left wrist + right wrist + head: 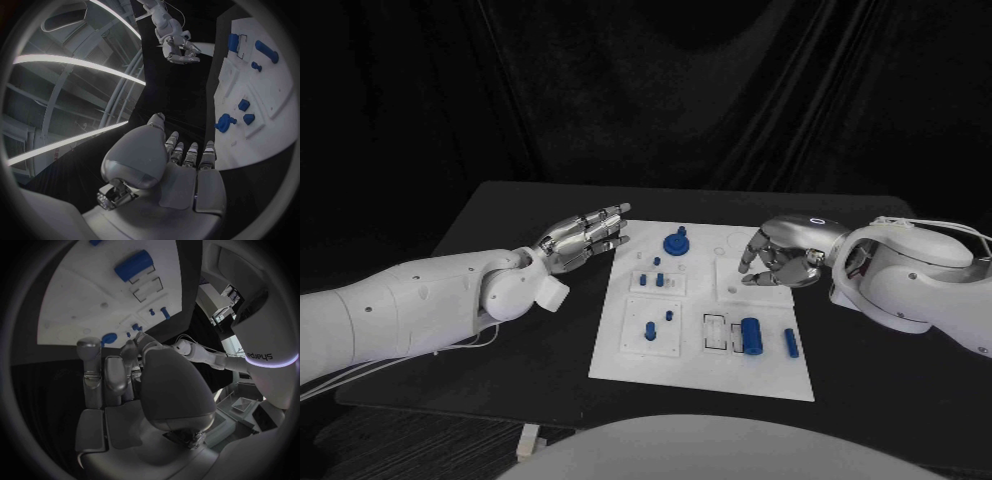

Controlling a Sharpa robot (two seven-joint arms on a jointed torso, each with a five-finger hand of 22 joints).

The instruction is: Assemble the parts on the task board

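Head view tells me my empty, curled right hand hovers over the task board, nearer the upright blue cylinder than my loosely spread, empty left hand.

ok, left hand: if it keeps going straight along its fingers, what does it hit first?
Probably the far left corner of the task board. The left hand is open beside that edge, fingers aimed up-table and slightly inward. The round blue part lies farther right. Height over the board is unclear.

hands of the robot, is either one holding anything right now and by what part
Nothing is held. The silver left hand hangs beside the white task board with fingers extended; the silver right hand hovers over the board's far right corner, fingers bent down, empty.
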